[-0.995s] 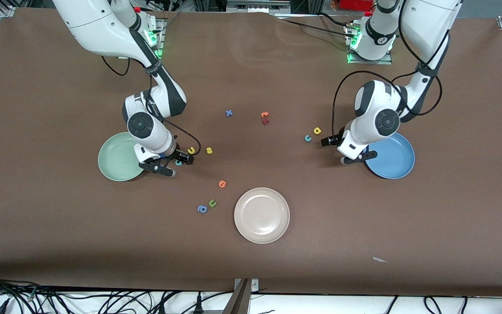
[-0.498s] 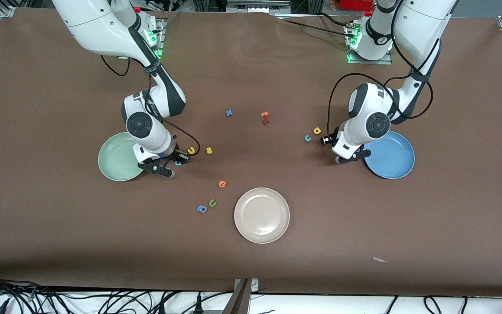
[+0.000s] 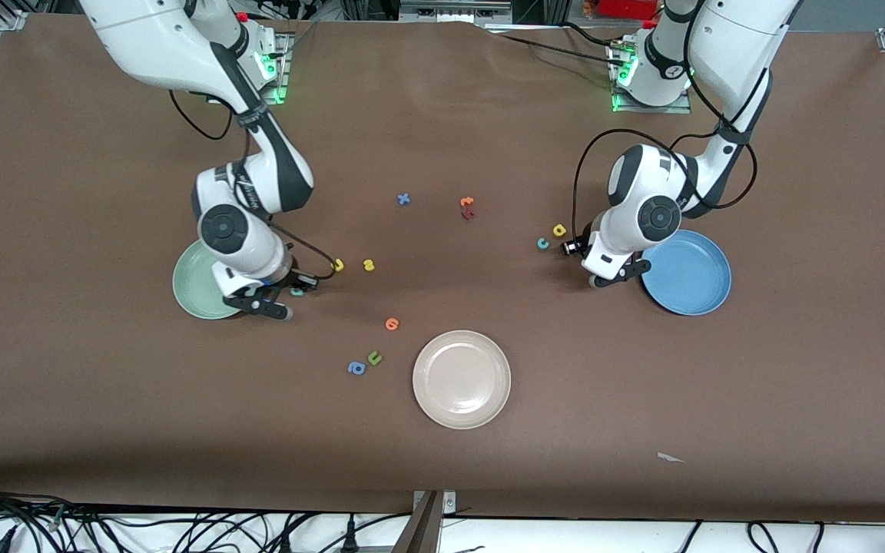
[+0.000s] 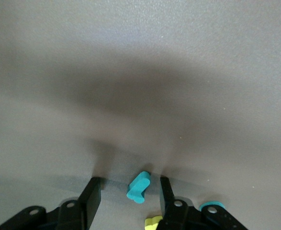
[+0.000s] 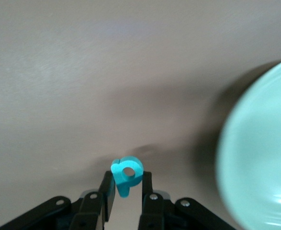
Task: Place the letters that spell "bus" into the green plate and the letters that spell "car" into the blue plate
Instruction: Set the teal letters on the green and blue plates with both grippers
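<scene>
Small, matte, foam-like letters lie on a brown, finely grained table among smooth round plates. The right gripper (image 5: pixel 126 191), low over the table just beside the pale green plate (image 3: pixel 193 288) in the middle band of the front view, is clamped on the teal "b" (image 5: pixel 126 173). The left gripper (image 4: pixel 130 194), beside the blue plate (image 3: pixel 688 273), stands partly open around the thin teal "r" (image 4: pixel 139 187), which seems to touch neither finger yet. The yellow "u" (image 3: pixel 338 265), yellow "s" (image 3: pixel 369 265), teal "c" (image 3: pixel 543 243) and yellow "a" (image 3: pixel 559 230) lie on the table.
</scene>
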### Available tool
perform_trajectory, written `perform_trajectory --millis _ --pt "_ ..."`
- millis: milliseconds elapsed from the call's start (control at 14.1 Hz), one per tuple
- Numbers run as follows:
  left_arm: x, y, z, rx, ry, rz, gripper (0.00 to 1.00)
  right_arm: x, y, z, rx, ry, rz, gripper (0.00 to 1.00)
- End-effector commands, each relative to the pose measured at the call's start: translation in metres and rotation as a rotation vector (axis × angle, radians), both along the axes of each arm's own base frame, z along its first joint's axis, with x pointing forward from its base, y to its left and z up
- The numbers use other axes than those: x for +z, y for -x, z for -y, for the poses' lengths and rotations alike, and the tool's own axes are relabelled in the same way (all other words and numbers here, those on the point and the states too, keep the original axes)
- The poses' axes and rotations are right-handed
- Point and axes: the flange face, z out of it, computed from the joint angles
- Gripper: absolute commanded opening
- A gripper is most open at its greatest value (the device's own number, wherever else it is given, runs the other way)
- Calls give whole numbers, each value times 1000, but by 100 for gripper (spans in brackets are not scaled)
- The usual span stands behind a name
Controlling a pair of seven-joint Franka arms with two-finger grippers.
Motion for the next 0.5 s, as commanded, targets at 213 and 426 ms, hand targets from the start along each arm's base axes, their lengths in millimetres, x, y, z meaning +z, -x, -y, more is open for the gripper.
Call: perform_trajectory --millis 213,426 --pt "-10 -2 4 32 8 12 48 1 2 130 174 28 -96 6" --pt "-11 -2 5 32 8 12 37 -27 7 164 146 -51 -141 8"
